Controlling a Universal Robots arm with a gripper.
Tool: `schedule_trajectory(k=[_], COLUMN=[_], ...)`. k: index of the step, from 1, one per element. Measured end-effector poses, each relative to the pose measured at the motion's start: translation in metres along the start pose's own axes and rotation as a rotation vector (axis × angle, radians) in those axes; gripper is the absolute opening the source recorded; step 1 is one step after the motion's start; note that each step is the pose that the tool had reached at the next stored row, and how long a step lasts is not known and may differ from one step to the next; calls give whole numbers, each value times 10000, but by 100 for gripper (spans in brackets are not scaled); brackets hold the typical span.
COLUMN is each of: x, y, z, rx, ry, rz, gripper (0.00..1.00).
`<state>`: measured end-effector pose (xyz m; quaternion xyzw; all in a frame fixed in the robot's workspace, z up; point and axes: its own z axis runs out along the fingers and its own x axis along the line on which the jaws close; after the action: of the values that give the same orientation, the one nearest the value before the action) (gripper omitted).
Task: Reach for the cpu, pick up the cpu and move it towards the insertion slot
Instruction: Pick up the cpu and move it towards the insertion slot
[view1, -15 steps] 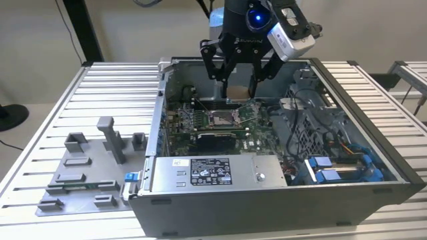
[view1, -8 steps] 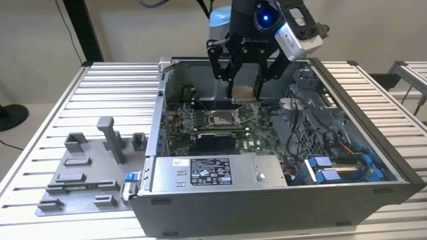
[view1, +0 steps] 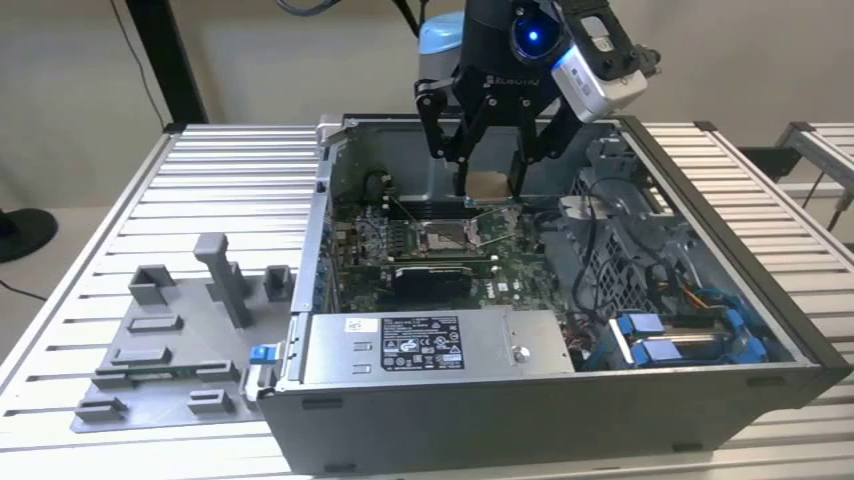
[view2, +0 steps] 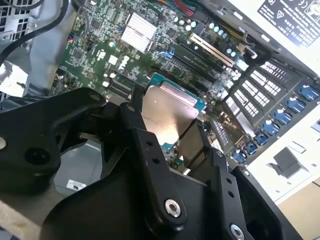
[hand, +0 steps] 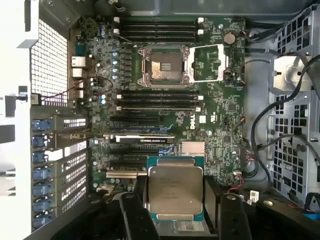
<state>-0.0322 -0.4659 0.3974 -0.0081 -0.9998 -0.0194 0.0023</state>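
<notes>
Silver and flat, the cpu is pinched by its edges between the closed fingers of the gripper; it is held level above the green board, well short of the insertion slot, whose frame is open.

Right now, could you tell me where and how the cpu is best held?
By two opposite edges, from above, as the claw has it: the cpu is a thin flat square, so only its edges offer purchase, and that keeps its faces clear above the insertion slot.
</notes>
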Motion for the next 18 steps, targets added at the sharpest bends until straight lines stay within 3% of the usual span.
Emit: schedule_trajectory(k=[11, 18], x=[-14, -11], y=[20, 98], z=[7, 14], rx=[1, 1], ry=[-7, -7], rz=[176, 177], gripper=[0, 0])
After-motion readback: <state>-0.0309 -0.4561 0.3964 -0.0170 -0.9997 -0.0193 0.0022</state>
